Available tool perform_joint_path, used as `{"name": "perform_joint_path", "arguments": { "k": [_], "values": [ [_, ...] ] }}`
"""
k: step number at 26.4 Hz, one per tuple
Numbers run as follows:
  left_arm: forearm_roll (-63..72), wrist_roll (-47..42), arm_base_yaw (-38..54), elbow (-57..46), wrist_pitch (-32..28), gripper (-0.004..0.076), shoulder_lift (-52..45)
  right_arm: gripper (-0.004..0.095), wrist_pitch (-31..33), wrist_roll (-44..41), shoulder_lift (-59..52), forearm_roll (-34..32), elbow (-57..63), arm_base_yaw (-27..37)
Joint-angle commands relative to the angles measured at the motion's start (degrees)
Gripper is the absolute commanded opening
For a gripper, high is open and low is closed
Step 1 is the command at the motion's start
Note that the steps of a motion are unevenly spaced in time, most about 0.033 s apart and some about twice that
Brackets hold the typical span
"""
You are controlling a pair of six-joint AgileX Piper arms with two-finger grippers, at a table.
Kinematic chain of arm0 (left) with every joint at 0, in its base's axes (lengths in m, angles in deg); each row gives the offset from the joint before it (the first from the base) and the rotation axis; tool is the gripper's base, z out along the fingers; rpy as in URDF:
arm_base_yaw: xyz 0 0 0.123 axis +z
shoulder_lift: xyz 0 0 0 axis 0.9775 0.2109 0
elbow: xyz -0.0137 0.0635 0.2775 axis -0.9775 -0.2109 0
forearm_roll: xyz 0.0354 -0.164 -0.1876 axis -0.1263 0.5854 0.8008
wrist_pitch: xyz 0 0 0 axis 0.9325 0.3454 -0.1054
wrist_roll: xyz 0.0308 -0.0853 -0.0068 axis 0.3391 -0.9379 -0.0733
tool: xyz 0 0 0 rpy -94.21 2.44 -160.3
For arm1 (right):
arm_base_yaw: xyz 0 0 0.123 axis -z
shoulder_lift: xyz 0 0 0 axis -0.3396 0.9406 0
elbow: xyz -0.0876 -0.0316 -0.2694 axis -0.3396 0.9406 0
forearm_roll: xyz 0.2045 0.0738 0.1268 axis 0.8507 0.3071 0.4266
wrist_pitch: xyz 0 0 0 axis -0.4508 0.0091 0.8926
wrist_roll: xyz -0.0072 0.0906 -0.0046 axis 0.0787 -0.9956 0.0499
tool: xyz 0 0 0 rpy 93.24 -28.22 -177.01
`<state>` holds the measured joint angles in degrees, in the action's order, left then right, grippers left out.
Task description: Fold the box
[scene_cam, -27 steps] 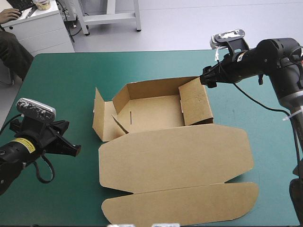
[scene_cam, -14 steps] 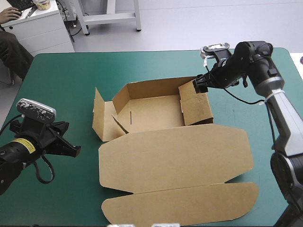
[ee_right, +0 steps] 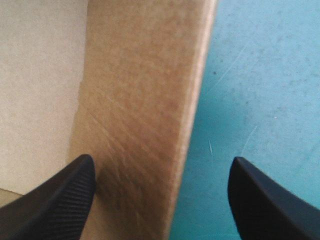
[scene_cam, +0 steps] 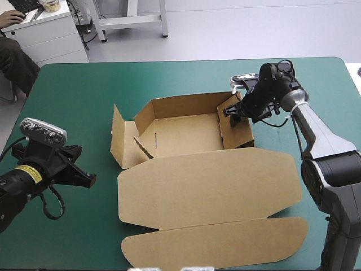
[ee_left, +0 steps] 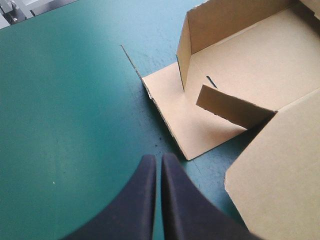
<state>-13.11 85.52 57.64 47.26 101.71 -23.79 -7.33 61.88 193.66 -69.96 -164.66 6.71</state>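
Note:
The brown box (scene_cam: 186, 132) lies mid-table as an open tray with its back wall raised. Its wide lid (scene_cam: 208, 186) lies flat toward the near edge. In the high view my right gripper (scene_cam: 232, 110) is at the top of the box's right wall (scene_cam: 241, 129). Its own view shows that gripper (ee_right: 161, 162) open, one finger on each side of the wall (ee_right: 140, 100), without pinching it. My left gripper (scene_cam: 89, 180) rests shut over the teal-green cover, left of the box. Ahead of its shut fingers (ee_left: 156, 160) the box's left flap (ee_left: 185, 120) lies flat beside a raised wall.
The lid's front flap (scene_cam: 220, 245) reaches almost to the table's near edge. A small tab (scene_cam: 144, 148) stands inside the tray's left corner. A white cabinet (scene_cam: 45, 31) stands beyond the far left corner of the table.
My right gripper has moved down to the box's right wall. The wall now stands more upright. The left arm has not moved.

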Motion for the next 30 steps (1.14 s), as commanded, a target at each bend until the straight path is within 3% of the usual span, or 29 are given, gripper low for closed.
{"name": "perform_joint_path", "arguments": {
  "k": [1, 6, 11, 20, 30],
  "values": [
    [0.3, -0.3, 0.2, 1.4, -3.4, 0.0015, -0.2, 0.0506, -1.8, 0.6, -2.7, 2.1, -1.4, 0.3],
    [0.3, -0.5, 0.2, 1.4, -3.4, 0.0015, -0.2, 0.0201, -2.1, 0.6, -2.7, 3.7, -1.4, 0.3],
    [0.3, -0.5, 0.2, 1.4, -3.4, 0.0015, -0.2, -0.0023, -1.4, 1.4, -2.6, 3.0, -1.4, 0.3],
    [0.3, -0.3, 0.2, 1.4, -3.4, 0.0015, -0.2, -0.0019, 0.4, 2.7, -3.4, 2.2, -2.1, 0.3],
    [0.4, -0.3, 0.2, 1.4, -3.4, 0.0015, -0.2, -0.0020, 1.7, 6.7, -17.8, 2.2, -2.5, 4.0]
  ]
}}
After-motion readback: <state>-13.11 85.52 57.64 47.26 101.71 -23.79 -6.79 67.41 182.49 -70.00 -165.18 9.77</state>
